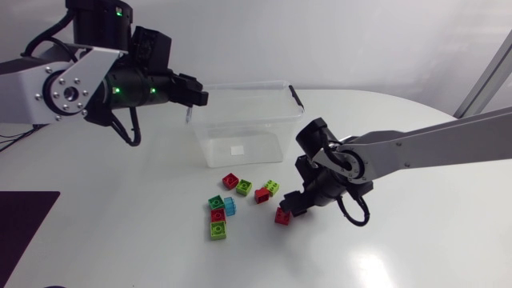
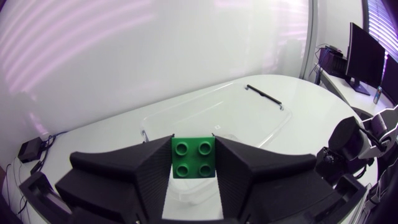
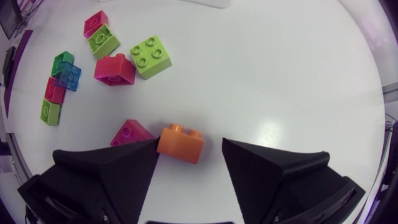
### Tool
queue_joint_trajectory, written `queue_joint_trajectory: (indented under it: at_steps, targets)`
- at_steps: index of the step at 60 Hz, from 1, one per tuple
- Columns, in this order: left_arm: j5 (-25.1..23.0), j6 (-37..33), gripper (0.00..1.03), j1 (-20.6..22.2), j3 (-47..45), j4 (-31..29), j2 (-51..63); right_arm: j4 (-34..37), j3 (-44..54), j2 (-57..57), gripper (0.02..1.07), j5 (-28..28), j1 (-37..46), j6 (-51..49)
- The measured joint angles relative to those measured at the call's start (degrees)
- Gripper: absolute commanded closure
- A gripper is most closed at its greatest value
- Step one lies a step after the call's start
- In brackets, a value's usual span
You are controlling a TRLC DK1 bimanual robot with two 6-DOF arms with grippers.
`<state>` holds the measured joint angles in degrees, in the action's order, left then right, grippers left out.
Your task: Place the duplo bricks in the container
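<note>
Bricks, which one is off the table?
The dark green brick, clamped in the left jaws near the container; the other bricks all lie on the table.

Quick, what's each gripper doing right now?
Left gripper: shut on a square green plastic duplo brick.
Right gripper: open around an orange plastic duplo brick, not gripping it.

bench (image 1: 120,240) is plain white, container (image 1: 210,136) is see-through with a black handle (image 1: 296,96). both hands matte black: left hand (image 2: 193,149) has a dark green brick (image 2: 193,159), right hand (image 3: 190,148) has an orange brick (image 3: 180,143) and a pink-red brick (image 3: 130,132) by it. loose ones: lime brick (image 3: 151,59), see-through blue brick (image 3: 67,74), plus more red and green
</note>
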<state>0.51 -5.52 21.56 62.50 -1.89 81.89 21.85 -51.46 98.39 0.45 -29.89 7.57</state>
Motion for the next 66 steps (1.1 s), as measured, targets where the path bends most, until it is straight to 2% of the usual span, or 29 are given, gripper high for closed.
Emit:
queue_joint_trajectory:
  at_steps: [5, 18, 22, 24, 26, 29, 38, 49, 66]
  targets:
    - [0.0, 0.46, 0.81, 0.42, 0.02, 2.56, 1.9, -0.7, -0.26, 0.35, 0.66, 0.33, 0.0, 0.0]
    - [0.02, 0.76, 0.77, 2.14, 3.72, 4.26, 11.13, -1.31, -0.68, 1.03, 0.74, 0.48, 0.0, -0.02]
    - [0.07, 1.03, 0.66, 2.14, 5.55, 4.59, 13.97, -1.27, -0.68, 0.74, 0.74, 0.48, 0.0, -0.04]
    - [0.24, 1.07, 0.56, 2.14, 6.29, 4.87, 15.02, -1.11, -0.66, 0.31, 0.74, 0.48, 0.0, -0.04]
    - [0.5, 1.2, 0.4, 2.14, 7.04, 5.09, 15.85, -0.94, -0.63, -0.37, 0.74, 0.48, 0.11, -0.04]
    - [1.6, 1.31, 0.24, 2.14, 8.04, 5.55, 16.87, -0.31, -0.61, -2.51, 0.74, 0.48, 0.31, -0.09]
    - [1.99, 1.46, 0.13, 2.14, 9.03, 6.16, 17.0, 2.4, -1.03, -9.14, 0.74, 1.16, 1.62, -0.28]
    - [1.99, 1.49, 0.13, 2.12, 9.03, 4.02, 14.03, 3.98, -5.16, -12.39, 0.74, 1.75, 2.64, -0.7]
    - [0.59, 0.92, 0.14, 3.61, 4.63, -10.14, -1.49, 4.98, -15.96, -13.4, 0.74, 2.89, 2.71, -1.44]
